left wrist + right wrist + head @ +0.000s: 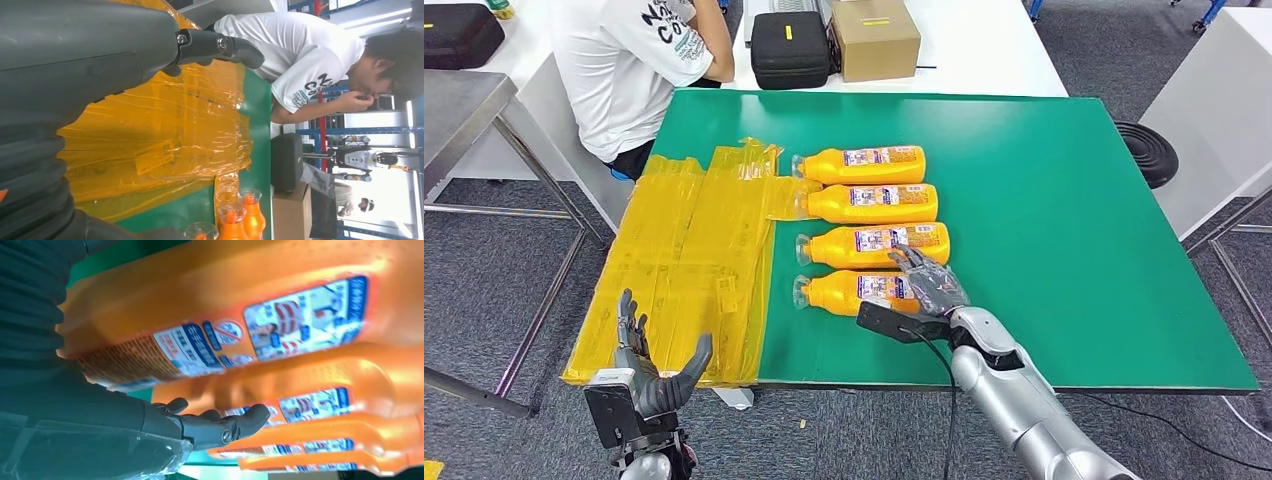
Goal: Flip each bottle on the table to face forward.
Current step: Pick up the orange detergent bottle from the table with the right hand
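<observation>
Two hands show at the near edge of the scene. The left hand (649, 375) is raised off the near left corner of the green table (1064, 250), fingers apart and thumb spread, holding nothing; it hovers just before the near edge of the yellow plastic sheet (694, 260) that covers the table's left end and hangs over it. The right hand (929, 282) reaches in from the near side on its silver arm (1024, 410) and lies over the base end of the nearest bottle (844, 292), its fingers (911, 258) stretching on toward the second bottle (872, 245). In the right wrist view the fingers (240, 422) are loosely curved beside the orange bodies, and they have not closed on the nearest bottle.

Four orange bottles lie on their sides in a row running away from the robot, just beside one another, caps pointing left toward the plastic sheet, each with a printed label turned upward. Past the second come the third bottle (874, 203) and the farthest bottle (864, 165), whose caps rest on or near a strip of the sheet.

Beyond the green table, a person in a white T-shirt (639, 70) sits at the far left corner. On the white table behind lie a black case (790, 48) and a cardboard box (875, 38).
</observation>
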Robot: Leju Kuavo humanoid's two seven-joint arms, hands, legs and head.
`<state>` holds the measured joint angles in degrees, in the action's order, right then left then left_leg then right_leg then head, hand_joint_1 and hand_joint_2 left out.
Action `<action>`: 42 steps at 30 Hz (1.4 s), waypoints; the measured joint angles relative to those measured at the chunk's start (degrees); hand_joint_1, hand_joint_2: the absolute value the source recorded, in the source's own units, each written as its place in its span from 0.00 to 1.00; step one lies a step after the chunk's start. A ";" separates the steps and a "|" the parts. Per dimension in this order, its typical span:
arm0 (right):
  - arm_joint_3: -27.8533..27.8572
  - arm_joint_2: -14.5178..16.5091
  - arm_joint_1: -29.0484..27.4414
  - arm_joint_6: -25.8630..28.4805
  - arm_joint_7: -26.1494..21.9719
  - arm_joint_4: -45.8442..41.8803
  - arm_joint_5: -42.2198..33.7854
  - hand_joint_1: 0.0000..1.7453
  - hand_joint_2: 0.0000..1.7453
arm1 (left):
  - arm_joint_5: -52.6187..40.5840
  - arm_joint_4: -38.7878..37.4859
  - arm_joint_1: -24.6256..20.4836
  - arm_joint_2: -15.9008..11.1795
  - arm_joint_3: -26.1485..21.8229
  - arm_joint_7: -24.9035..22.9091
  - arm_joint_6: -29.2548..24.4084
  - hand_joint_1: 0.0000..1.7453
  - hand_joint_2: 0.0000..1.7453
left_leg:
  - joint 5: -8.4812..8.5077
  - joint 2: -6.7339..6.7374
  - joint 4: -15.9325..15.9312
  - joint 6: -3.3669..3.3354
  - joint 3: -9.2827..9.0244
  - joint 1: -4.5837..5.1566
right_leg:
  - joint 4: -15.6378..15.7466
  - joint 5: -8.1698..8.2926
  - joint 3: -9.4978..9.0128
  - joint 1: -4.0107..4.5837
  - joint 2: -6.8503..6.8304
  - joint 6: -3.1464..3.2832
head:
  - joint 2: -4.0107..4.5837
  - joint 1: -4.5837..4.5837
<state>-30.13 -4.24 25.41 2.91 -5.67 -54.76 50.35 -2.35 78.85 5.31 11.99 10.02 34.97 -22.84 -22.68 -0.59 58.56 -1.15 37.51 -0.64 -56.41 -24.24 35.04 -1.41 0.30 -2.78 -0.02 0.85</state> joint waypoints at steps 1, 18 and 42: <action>0.02 0.00 0.00 0.03 -0.02 0.20 0.13 0.00 1.00 | -0.03 -0.03 -0.03 0.01 -0.04 0.01 0.01 0.00 1.00 | 0.00 0.00 0.00 0.00 0.00 0.00 | 0.00 0.00 0.00 0.00 0.00 0.00 | 0.00 0.00; -0.04 -0.69 -1.34 -0.69 -0.23 -0.18 2.11 0.00 1.00 | -0.36 0.36 0.05 0.25 -0.06 -0.12 0.39 0.00 1.00 | 0.00 0.00 0.00 0.00 -0.03 0.00 | 0.01 0.00 -0.02 0.00 0.00 0.00 | 0.00 0.00; -0.18 -1.07 -4.16 -2.85 1.84 -4.10 3.52 0.00 1.00 | -1.02 1.85 0.41 0.32 -0.19 -0.95 1.34 0.00 1.00 | -0.01 0.01 0.00 0.00 -0.07 0.00 | 0.01 -0.01 -0.04 0.00 0.01 0.00 | 0.00 0.00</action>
<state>-30.31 -5.31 21.25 0.07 -3.83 -58.86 53.87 -3.37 80.70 5.73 12.31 9.82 34.03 -21.50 -22.69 -0.58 58.56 -1.15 37.44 -0.64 -56.40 -24.24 35.00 -1.41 0.31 -2.78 -0.02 0.85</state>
